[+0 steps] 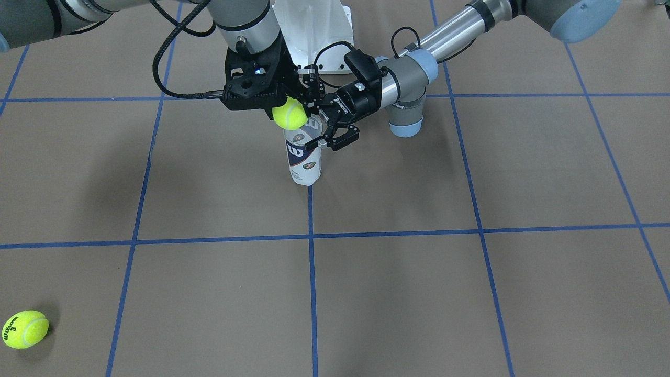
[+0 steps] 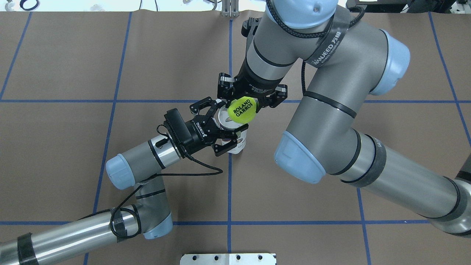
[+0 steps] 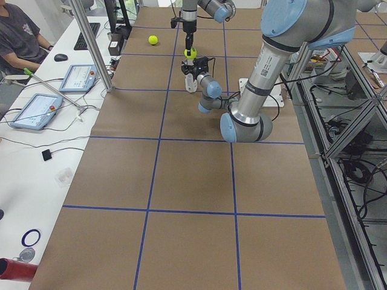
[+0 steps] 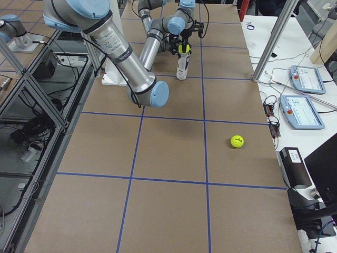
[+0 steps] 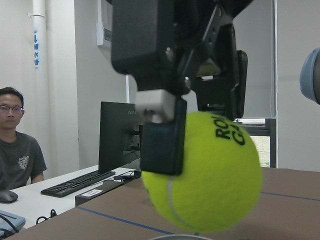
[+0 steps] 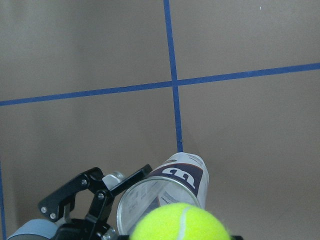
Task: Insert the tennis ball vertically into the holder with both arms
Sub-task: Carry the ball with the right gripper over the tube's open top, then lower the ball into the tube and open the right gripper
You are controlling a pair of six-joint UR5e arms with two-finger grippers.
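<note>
Hard to make out: seen from overhead, the ball [image 2: 241, 109] covers most of the mouth of the can [image 1: 303, 157]. We cannot tell whether ball and rim touch. The left wrist view shows only a sliver of rim under the ball.

The right claw [image 1: 288, 107] points down, its dark pads closed on the ball's sides, holding it just over the can's open top. The left claw [image 2: 224, 125] reaches in level, fingers closed around the can's upper part. Its far finger is hidden in the front view.

The can is a clear plastic cylinder with a navy-and-white label, upright on the worktop [image 1: 471, 288] by a blue line. The ball is yellow-green felt with black lettering. A second ball [image 1: 25, 329] lies well apart.

The worktop is a matte brown sheet with a blue tape grid. A white base [image 1: 319, 31] stands behind the can. Alongside, a side desk [image 3: 36, 139] carries a monitor [image 5: 117, 135] and keyboard [image 5: 75, 183], with a person [image 5: 17, 145] seated there.
</note>
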